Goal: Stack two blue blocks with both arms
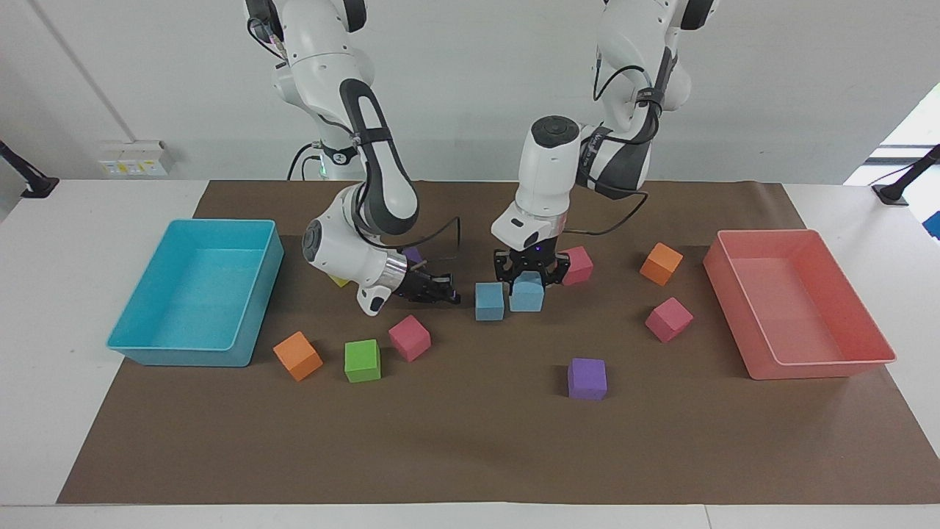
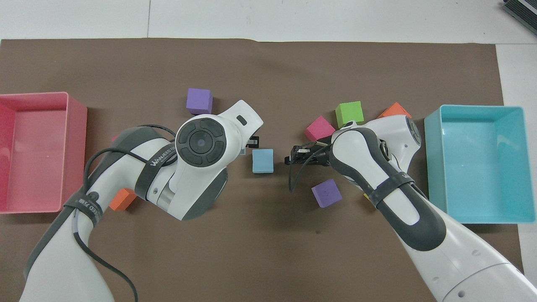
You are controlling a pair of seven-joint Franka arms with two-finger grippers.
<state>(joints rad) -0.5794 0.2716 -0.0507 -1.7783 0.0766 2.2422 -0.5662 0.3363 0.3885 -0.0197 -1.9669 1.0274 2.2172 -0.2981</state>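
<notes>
The left gripper (image 1: 529, 282) carries one blue block (image 1: 526, 296) pinched in its jaws, held well above the table beside the second blue block (image 1: 489, 301), which rests on the brown mat near the middle of the table. The stack is not yet made: by these views the carried cube hangs higher than the resting one, not over it, so a short sideways move, a lowering and a release remain. The right gripper (image 1: 435, 289) waits low beside the resting block, toward the right arm's end of the table; whether its jaws are spread or pressed together cannot be told. It sits close enough that it could crowd the placement. Scattered around are a pink cube (image 1: 409, 337), a green cube (image 1: 363, 361) and an orange cube (image 1: 297, 355) near the cyan tray (image 1: 147, 345), a purple cube (image 1: 587, 378) farther from the robots, and more pink and orange cubes toward the pink tray (image 1: 815, 364). None lies on the short path between the two blue blocks.
</notes>
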